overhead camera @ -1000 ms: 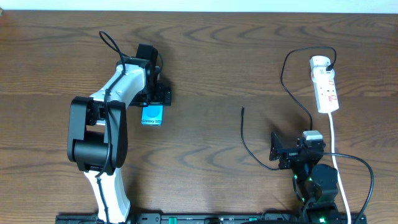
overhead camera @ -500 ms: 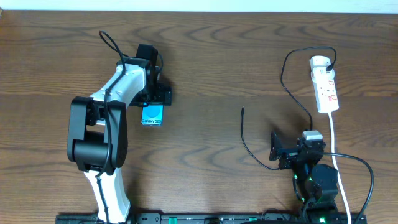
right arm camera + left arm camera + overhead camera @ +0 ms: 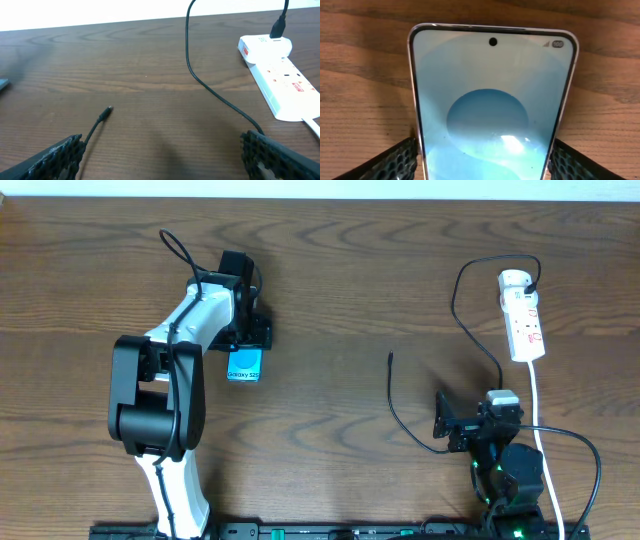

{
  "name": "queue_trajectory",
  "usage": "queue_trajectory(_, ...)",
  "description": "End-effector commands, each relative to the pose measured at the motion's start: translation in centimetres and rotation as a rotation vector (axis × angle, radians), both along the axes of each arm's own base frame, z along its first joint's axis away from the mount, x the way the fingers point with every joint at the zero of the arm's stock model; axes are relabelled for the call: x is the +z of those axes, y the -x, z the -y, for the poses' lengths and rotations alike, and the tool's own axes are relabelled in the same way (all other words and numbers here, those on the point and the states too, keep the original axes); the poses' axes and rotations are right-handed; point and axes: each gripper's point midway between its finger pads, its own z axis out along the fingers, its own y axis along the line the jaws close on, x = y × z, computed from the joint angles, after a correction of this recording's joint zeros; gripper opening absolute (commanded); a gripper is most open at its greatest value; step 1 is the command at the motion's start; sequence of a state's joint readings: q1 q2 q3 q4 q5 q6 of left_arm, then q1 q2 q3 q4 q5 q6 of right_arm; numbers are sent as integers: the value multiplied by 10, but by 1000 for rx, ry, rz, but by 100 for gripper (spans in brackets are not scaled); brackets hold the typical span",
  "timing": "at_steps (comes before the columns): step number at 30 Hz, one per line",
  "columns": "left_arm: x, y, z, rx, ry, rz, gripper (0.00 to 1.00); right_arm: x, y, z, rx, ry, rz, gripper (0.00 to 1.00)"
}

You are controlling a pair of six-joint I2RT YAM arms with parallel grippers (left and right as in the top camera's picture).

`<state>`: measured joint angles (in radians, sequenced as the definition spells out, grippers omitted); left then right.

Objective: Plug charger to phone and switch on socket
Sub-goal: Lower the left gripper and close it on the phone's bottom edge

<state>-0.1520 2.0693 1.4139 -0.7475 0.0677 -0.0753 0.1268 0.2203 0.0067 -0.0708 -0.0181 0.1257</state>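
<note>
Left gripper (image 3: 482,150) jaws astride phone (image 3: 490,90), pads at its long sides; gripping or just short of contact, cannot tell. Right gripper (image 3: 162,142) jaws spread wide, empty. Phone flat on table (image 3: 330,270), left half, screen up. Charger (image 3: 389,395) loose mid-right, plug tip (image 3: 104,115) free just ahead of right gripper. Socket (image 3: 524,325) far right, near back edge. Step in hand, by judgement: securing phone. Next calls for firm hold on the sides, then bringing phone and plug tip together; port end hidden. Wide bare stretch between phone and charger, phone well clear of table edges. Tighter room beside socket, with black cable looping close.
</note>
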Motion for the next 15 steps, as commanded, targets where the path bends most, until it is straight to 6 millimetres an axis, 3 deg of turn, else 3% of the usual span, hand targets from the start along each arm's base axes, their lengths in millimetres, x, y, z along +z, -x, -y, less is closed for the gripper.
queue_trajectory(1,-10,6,-4,-1,-18,-30,79,-1,0,2,-11,-5,-2,99)
queue_trajectory(15,-10,6,-4,-1,-18,-30,64,-1,0,2,-11,-5,-3,99)
